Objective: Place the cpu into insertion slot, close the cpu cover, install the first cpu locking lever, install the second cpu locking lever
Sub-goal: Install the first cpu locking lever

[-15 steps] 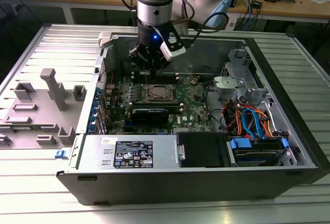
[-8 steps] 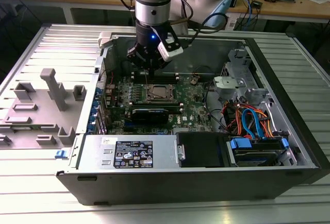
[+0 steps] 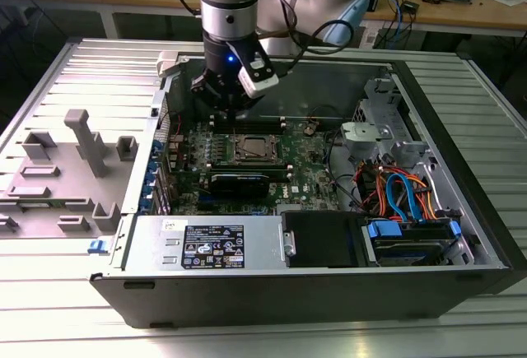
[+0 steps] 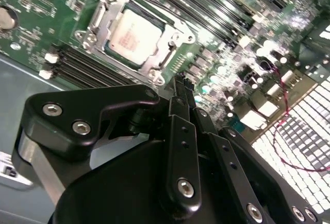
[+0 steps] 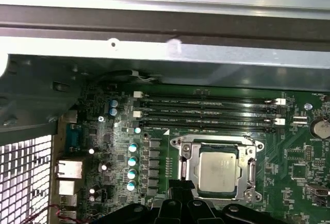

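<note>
plainly a light, stiff, flat little chip, the cpu [image 4: 135, 33]: smooth metal top, slippery under a pinch, and probably fragile on the hidden underside. best taken by two opposite edges, never pressed on the face or dragged sideways. lies flat in the insertion slot [image 5: 194, 170], set in the green board inside the open computer case [image 3: 313, 292] on the bench [image 3: 58, 309].

over it, by the look of both wrist views, the cpu cover [image 5: 219, 144], lowered so that the silver top shows through its window. likely thin sheet metal, a little springy and sharp at the edges; better pushed on the frame than squeezed. cannot tell whether either locking lever is hooked down. as a judgement, thin springy rods, wanting a push at the bent end and not a grip.

as for the fingers [image 4: 181, 131]: drawn together at the tips, with nothing between them and nothing touched. hanging above the board, near the socket, on the side where the long memory slots [image 5: 206, 112] run. in the exterior view, placed over the far edge of the socket, towards the back wall of the case. holding nothing, then, with the chip seated well below the tips.
</note>
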